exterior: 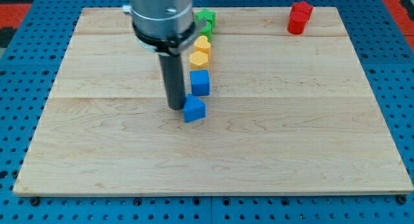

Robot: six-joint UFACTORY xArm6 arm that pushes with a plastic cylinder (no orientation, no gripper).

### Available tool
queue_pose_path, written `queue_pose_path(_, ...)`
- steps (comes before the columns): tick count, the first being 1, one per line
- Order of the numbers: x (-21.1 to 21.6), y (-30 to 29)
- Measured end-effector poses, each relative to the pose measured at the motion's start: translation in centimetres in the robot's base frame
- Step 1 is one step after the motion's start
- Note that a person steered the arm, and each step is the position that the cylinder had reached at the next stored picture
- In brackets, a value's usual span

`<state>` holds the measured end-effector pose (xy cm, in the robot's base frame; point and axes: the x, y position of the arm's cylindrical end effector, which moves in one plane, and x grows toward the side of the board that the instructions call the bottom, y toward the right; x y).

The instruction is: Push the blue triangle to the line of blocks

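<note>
The blue triangle (pixel 194 110) lies on the wooden board (pixel 291 120) just below the line of blocks, a small gap under the blue cube (pixel 200 83). The line runs up the view: blue cube, orange block (pixel 199 58), yellow heart (pixel 203 44), then a green block and the green star (pixel 206 18), partly hidden by the arm. My tip (pixel 174 106) stands at the triangle's upper left edge, touching or nearly touching it, and left of the blue cube.
Two red blocks (pixel 299 17) sit stacked close together at the view's top right corner of the board. The arm's grey body (pixel 162 17) covers the board's top centre. Blue pegboard surrounds the board.
</note>
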<state>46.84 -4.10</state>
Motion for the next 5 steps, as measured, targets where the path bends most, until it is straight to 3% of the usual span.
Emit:
queue_pose_path(1,1.6,-0.7)
queue_pose_path(2,6.2,1.0)
queue_pose_path(3,3.7,3.5)
queue_pose_path(5,2.9,3.0)
